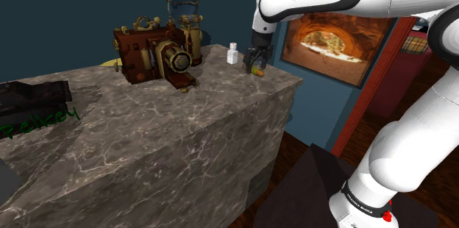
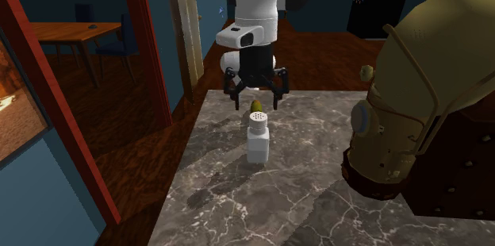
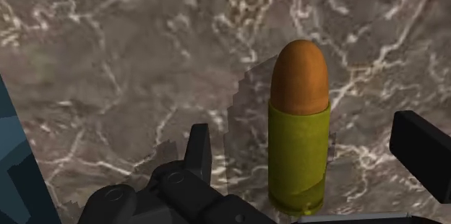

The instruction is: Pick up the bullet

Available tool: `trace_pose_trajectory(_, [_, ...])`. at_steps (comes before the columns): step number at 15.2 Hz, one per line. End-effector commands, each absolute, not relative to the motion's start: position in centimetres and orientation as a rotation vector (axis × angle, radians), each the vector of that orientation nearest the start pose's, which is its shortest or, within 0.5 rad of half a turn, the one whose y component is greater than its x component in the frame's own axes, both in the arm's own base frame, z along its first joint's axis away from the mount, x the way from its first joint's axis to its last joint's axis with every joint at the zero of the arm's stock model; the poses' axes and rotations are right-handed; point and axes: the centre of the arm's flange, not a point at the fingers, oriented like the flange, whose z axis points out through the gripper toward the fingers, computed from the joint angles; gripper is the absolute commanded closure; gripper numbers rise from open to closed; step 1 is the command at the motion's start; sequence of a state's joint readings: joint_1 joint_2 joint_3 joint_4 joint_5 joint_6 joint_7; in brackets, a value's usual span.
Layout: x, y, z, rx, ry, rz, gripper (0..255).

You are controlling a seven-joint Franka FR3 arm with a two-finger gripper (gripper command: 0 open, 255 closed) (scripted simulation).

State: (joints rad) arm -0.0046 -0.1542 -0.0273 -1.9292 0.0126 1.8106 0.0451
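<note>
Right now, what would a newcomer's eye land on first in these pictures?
The copper-tipped, yellow-cased bullet on the marbled counter, sitting between the open fingers of the black hand. Then the ornate brass-and-red antique camera farther along the counter toward the shoulder view's left, and the small white shaker right beside the bullet.

In front of me, the grey veined desk (image 1: 184,138) carries an old brass camera (image 1: 158,57), a white shaker (image 1: 232,54), the bullet (image 3: 298,136) just beside it, and a dark box (image 1: 33,105).
</note>
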Motion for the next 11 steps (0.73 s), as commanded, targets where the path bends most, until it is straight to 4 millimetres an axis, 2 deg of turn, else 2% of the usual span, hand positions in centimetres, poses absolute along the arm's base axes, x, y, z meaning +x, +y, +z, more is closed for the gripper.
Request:
trace_pose_trajectory(1, [51.71, -1.59, 55.30, -3.122, 0.124, -0.056, 0])
trace_pose_trajectory(2, [51.71, -1.59, 55.24, -3.122, 0.124, -0.056, 255])
trace_pose_trajectory(11, [51.71, -1.59, 55.30, -3.122, 0.124, -0.056, 255])
